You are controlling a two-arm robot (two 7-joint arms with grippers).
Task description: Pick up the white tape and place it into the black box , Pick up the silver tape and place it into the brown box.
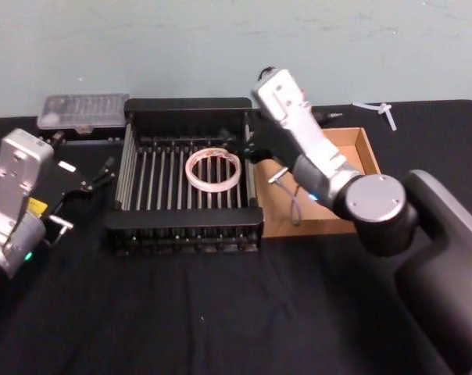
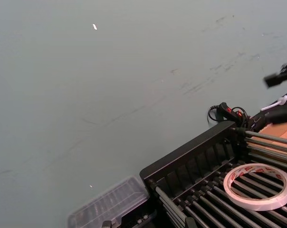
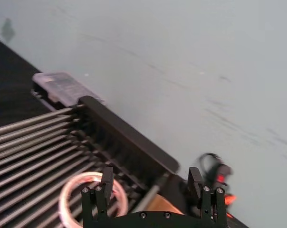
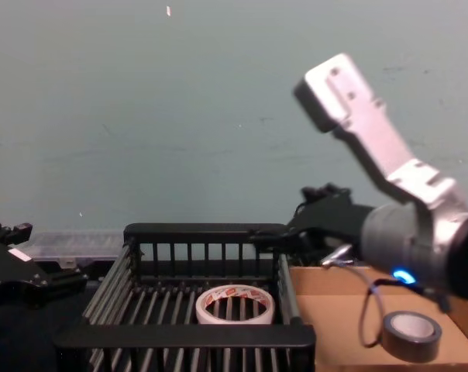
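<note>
White tape (image 1: pixel 213 170) seen lying in black box (image 1: pixel 187 105) | silver tape (image 4: pixel 409 335) seen in brown box (image 4: pixel 350 325) | right claw (image 3: pixel 152 183) spread, empty, at box's 3 o'clock | both placements judged done

You have a table (image 1: pixel 220 312) draped in black cloth. On it the black box (image 1: pixel 181 227) and the brown box (image 1: pixel 369 148) sit side by side, walls touching. A clear plastic case (image 1: pixel 84 111) lies at the far left edge, a small white piece (image 1: pixel 380 108) far right.
</note>
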